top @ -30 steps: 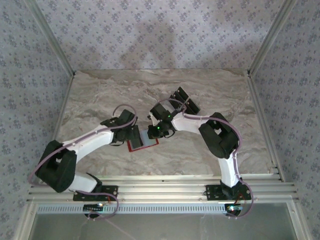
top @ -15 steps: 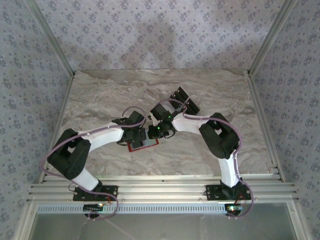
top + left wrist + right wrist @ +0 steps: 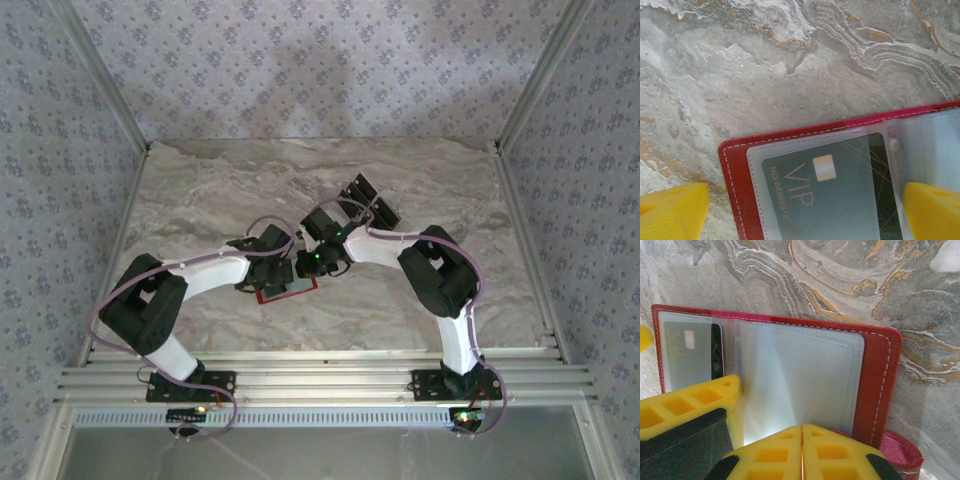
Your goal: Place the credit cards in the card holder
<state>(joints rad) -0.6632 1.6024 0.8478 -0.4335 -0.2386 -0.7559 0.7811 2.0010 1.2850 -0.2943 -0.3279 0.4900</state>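
Marble-patterned table, floral-papered walls, aluminium frame rails

This is a robot test cell in a lab, not a lived-in room. A marble-patterned tabletop is boxed in on the left, far and right sides by panels of repeating floral print, held between bare aluminium posts. Slotted aluminium rails run along the near edge, and the white-and-black left arm and right arm are bolted to them, with looped cables and a small lit circuit board at their bases.
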